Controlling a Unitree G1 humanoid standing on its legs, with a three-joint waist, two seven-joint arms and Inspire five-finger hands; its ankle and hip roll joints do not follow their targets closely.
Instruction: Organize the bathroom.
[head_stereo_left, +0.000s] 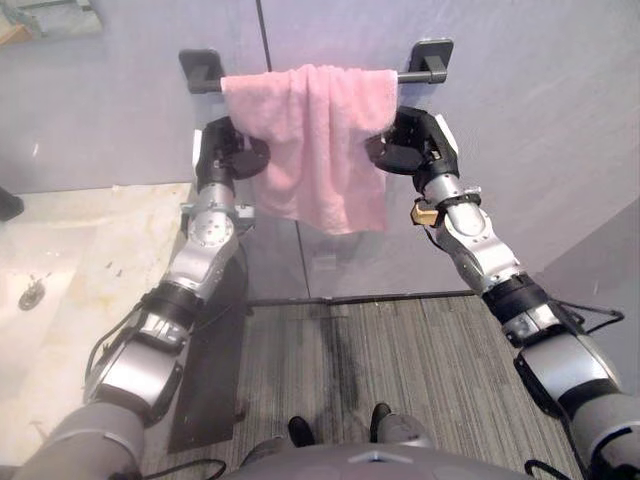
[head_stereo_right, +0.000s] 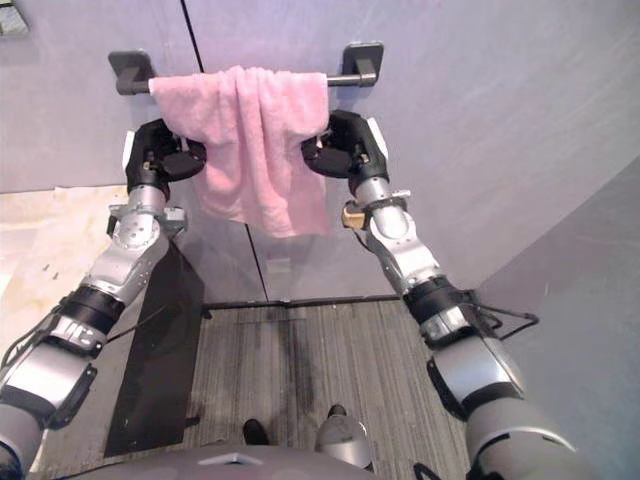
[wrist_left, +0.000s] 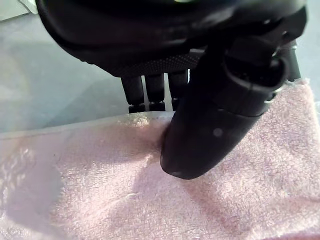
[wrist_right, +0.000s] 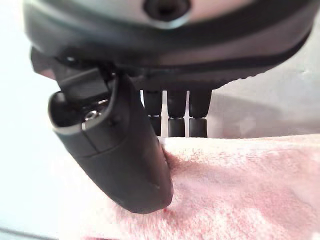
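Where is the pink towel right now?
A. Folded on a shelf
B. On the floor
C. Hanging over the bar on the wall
C: the pink towel drapes over the bar, with the left hand and right hand pinching its edges.

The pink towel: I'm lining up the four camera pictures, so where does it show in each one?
Left eye view: pink towel hangs over the bar, upper centre, between the left hand and right hand.
Right eye view: upper centre-left, draped on the same bar.
Left wrist view: across the lower half, pinched under the thumb.
Right wrist view: across the lower half, pinched under the thumb.
Shared landmark: the towel's edge at each thumb.
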